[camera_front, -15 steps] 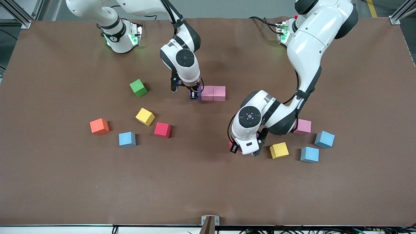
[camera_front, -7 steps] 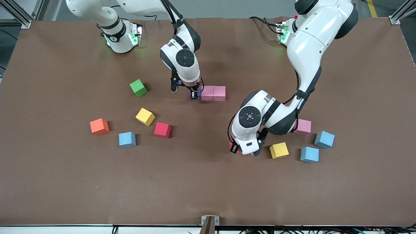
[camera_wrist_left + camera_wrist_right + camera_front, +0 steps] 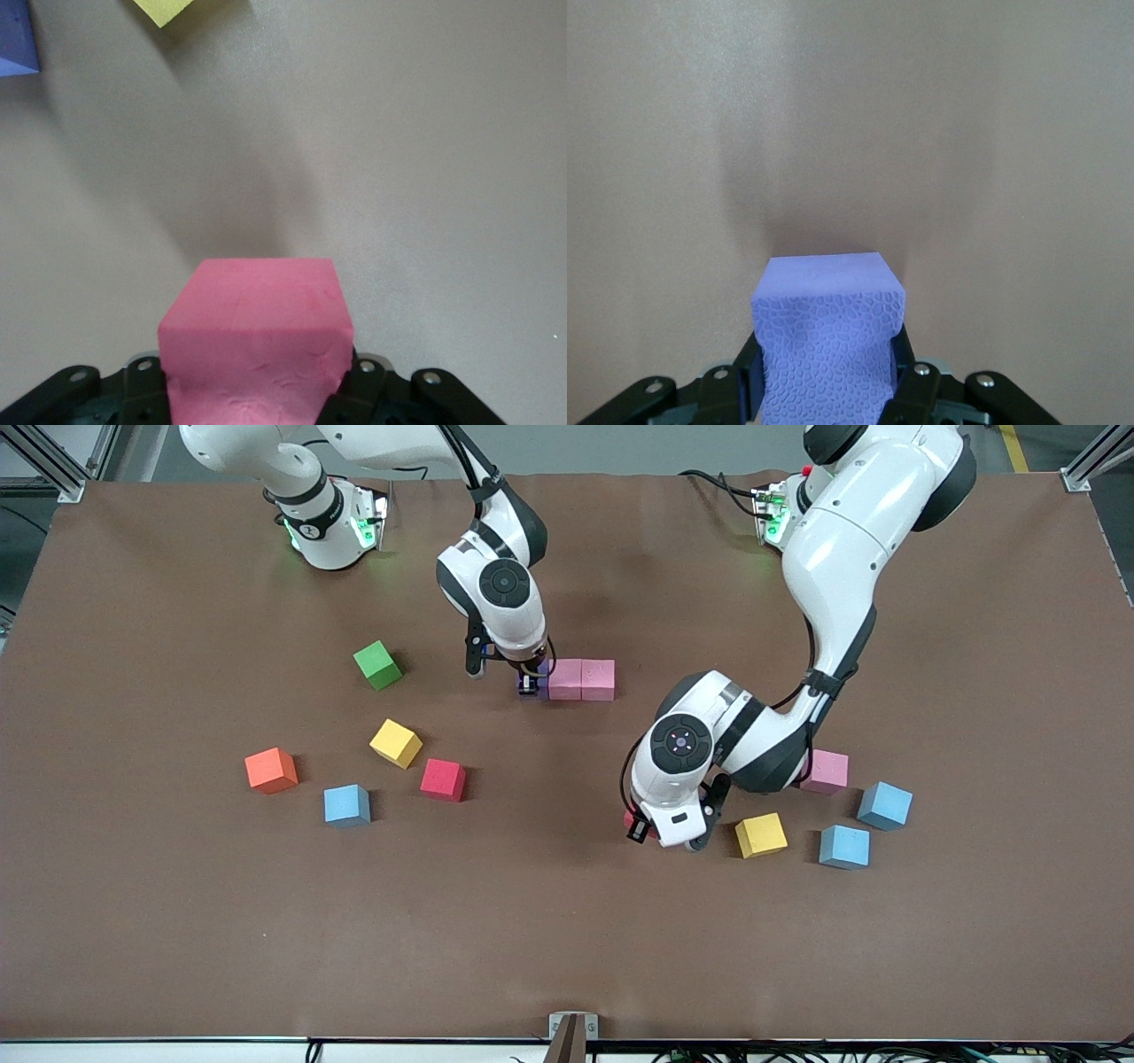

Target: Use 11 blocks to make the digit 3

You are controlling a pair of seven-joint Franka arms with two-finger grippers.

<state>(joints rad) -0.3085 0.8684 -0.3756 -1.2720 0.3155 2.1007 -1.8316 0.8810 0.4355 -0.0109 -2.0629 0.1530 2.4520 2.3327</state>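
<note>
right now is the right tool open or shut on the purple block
Shut on the purple block: in the right wrist view the right tool presses into both its sides.

Even overhead light, soft shadows, sharp focus.

A robotics lab: 2 white jointed robot arms (image 3: 833,558) bolted to a brown-covered work table (image 3: 567,939), aluminium frame posts (image 3: 53,460) at the corners, loose cables (image 3: 797,1052) along the edge
</note>
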